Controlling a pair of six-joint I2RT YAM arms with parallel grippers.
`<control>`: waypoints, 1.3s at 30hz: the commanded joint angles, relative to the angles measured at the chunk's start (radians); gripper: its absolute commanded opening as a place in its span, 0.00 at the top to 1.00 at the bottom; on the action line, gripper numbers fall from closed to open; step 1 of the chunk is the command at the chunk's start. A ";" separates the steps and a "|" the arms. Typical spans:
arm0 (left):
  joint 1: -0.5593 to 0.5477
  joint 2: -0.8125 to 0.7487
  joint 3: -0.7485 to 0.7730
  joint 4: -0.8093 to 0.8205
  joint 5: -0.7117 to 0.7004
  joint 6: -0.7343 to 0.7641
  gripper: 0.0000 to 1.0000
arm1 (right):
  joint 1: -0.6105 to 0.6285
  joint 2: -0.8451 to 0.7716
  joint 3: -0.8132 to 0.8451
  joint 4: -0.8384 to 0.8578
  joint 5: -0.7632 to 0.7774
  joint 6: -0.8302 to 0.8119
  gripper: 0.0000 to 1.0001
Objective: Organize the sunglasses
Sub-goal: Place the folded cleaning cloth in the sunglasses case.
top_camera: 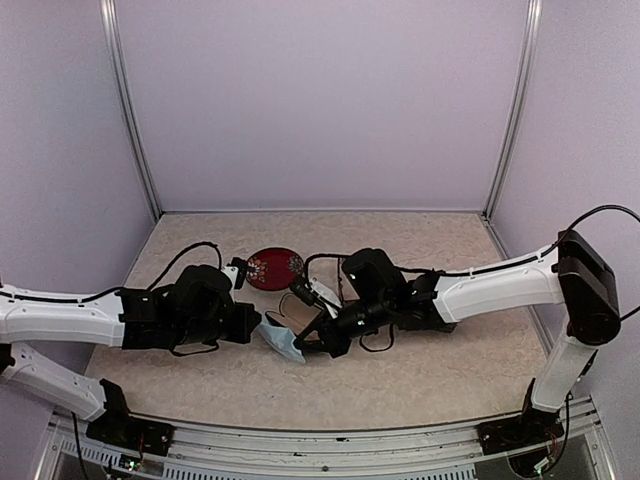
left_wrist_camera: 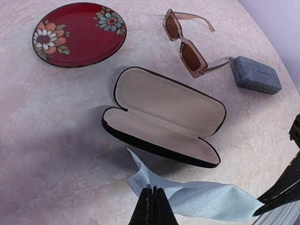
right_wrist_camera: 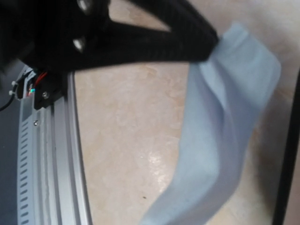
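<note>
Left pincer (left_wrist_camera: 152, 205) pinches the cloth (left_wrist_camera: 206, 199); right pincer (top_camera: 305, 343) does too. The cloth is held up clear of the case (left_wrist_camera: 164, 117) just ahead.

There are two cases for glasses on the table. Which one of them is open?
The black case with the beige lining, lying in the middle, is open. The grey-blue case, beside the sunglasses, is shut.
</note>
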 commanded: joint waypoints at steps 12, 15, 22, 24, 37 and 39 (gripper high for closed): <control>0.115 0.295 0.169 0.089 0.116 0.115 1.00 | -0.120 0.032 -0.040 0.008 0.029 0.038 1.00; 0.127 0.335 0.201 0.095 0.135 0.129 1.00 | -0.131 0.042 -0.036 0.000 0.027 0.028 1.00; 0.146 0.399 0.256 0.088 0.165 0.152 1.00 | -0.148 0.059 -0.044 -0.002 0.028 0.022 1.00; 0.150 0.410 0.270 0.079 0.166 0.159 1.00 | -0.151 0.063 -0.043 -0.002 0.030 0.021 1.00; 0.179 0.485 0.315 0.066 0.198 0.193 1.00 | -0.163 0.107 -0.044 -0.001 0.047 0.025 1.00; 0.181 0.495 0.316 0.066 0.203 0.195 1.00 | -0.163 0.111 -0.044 -0.001 0.048 0.025 1.00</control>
